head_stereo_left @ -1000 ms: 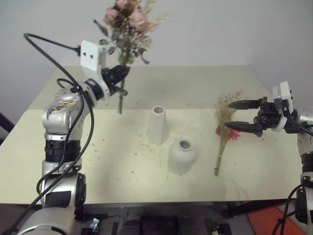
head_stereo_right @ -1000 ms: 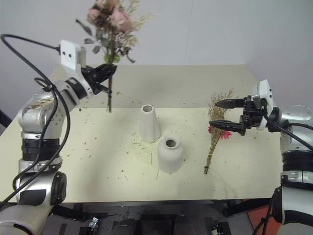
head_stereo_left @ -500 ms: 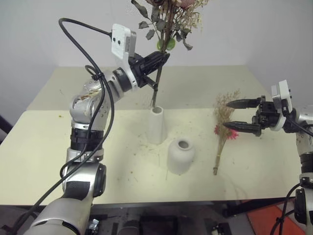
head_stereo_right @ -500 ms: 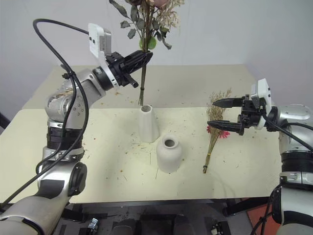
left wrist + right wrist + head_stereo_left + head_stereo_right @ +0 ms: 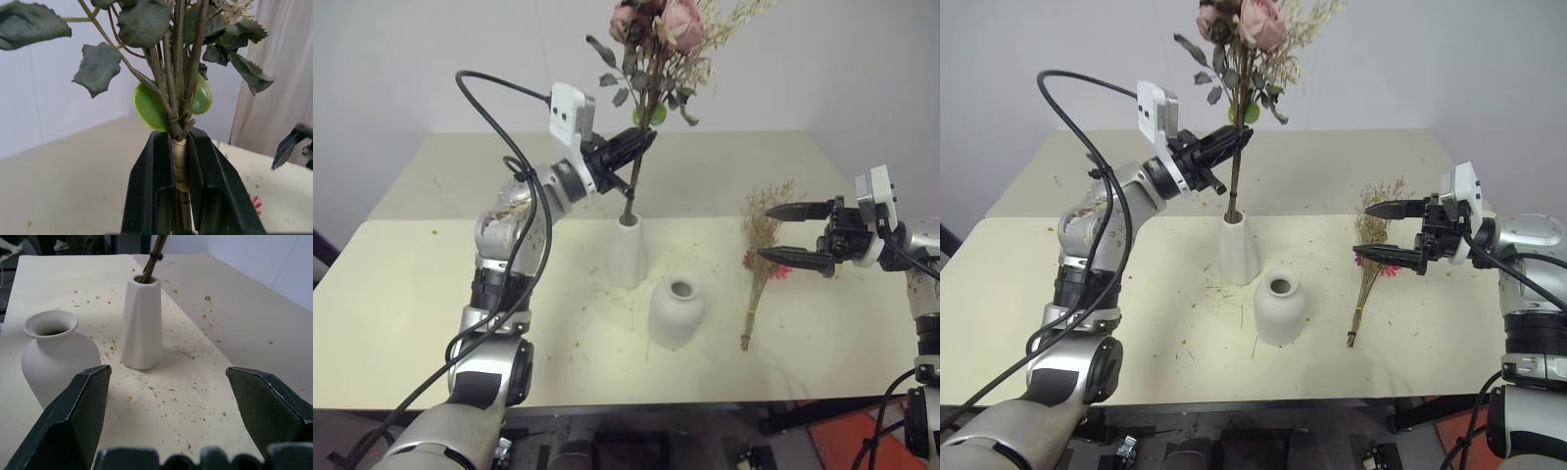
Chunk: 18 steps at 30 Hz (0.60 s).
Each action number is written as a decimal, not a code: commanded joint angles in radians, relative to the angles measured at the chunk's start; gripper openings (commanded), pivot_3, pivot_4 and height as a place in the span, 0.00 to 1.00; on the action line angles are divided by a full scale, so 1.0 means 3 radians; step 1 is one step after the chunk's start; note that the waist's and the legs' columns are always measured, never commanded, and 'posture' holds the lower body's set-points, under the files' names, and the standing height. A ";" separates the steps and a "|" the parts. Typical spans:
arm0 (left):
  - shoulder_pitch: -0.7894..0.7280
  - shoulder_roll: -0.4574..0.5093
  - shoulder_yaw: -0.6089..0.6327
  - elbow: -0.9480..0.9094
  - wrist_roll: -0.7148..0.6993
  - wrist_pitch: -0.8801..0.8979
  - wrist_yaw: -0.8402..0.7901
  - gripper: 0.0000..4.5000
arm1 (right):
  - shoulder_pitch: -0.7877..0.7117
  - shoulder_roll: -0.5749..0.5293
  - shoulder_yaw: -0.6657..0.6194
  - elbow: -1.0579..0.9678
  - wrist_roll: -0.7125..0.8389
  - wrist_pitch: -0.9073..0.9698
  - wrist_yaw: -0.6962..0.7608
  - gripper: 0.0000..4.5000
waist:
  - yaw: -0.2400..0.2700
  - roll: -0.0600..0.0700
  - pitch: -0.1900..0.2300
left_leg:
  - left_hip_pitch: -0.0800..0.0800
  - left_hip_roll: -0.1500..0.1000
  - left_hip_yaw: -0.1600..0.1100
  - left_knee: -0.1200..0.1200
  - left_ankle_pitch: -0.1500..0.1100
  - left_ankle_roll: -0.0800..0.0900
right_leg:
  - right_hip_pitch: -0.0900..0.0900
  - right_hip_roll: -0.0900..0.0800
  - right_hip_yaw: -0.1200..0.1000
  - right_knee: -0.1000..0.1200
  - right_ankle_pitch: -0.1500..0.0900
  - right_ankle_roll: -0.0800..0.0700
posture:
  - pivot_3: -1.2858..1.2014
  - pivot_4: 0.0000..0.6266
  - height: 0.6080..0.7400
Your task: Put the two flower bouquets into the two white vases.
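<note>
My left gripper (image 5: pixel 631 152) is shut on the stems of the pink rose bouquet (image 5: pixel 658 27), which stands nearly upright. The stem ends (image 5: pixel 152 259) dip into the mouth of the tall tapered white vase (image 5: pixel 626 253). In the left wrist view the black fingers (image 5: pixel 152 186) clamp the taped stem bundle (image 5: pixel 180 159) under green leaves. The squat rounded white vase (image 5: pixel 675 311) stands empty just in front of and to the right of the tall one. The dried grass bouquet with red-pink flowers (image 5: pixel 762 257) lies flat on the table at the right. My right gripper (image 5: pixel 766 232) hovers open beside it, holding nothing.
The pale yellow table (image 5: pixel 431 294) is strewn with small plant crumbs. A second table section (image 5: pixel 744 162) joins it at the back, against a white wall. A black cable (image 5: pixel 494 93) loops over my left arm.
My left arm has carried the rose bouquet to the right, over the tall vase, and lowered its stems into the mouth. The right gripper has stayed put, still open.
</note>
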 commanded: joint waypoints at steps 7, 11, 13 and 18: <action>0.0215 -0.0060 -0.0028 -0.0227 -0.0007 -0.0010 0.0050 0.02 | 0.0022 -0.0040 -0.0149 -0.0196 0.0099 0.0044 -0.0044 0.99 | 0.0003 0.0000 0.0000 | 0.0000 0.0000 0.0000 0.0000 0.0000 0.0000 | 0.0000 0.0000 0.0000 0.0000 0.0000 0.0000 | 0.52 0.24 1.00; 0.0339 -0.0067 -0.0049 -0.0292 -0.0009 0.0018 0.0077 0.02 | 0.0026 -0.0029 -0.0147 -0.0213 0.0094 0.0048 -0.0057 0.99 | 0.0003 0.0000 0.0000 | 0.0001 0.0000 0.0000 0.0000 0.0000 0.0000 | 0.0001 0.0000 0.0000 0.0001 0.0000 0.0000 | 0.52 0.24 1.00; 0.0391 -0.0068 -0.0062 -0.0316 -0.0001 0.0028 0.0097 0.02 | 0.0029 -0.0026 -0.0147 -0.0222 0.0094 0.0050 -0.0061 0.99 | 0.0006 0.0000 0.0000 | 0.0001 0.0000 0.0000 0.0000 0.0000 0.0000 | 0.0001 0.0000 0.0000 0.0000 0.0000 0.0000 | 0.52 0.24 1.00; 0.0450 -0.0053 -0.0075 -0.0354 -0.0001 0.0081 0.0150 0.10 | 0.0040 -0.0028 -0.0153 -0.0240 0.0096 0.0055 -0.0067 0.99 | 0.0005 0.0000 0.0000 | 0.0001 0.0000 0.0000 0.0000 0.0000 0.0000 | 0.0001 0.0000 0.0000 0.0000 0.0000 0.0000 | 0.52 0.24 1.00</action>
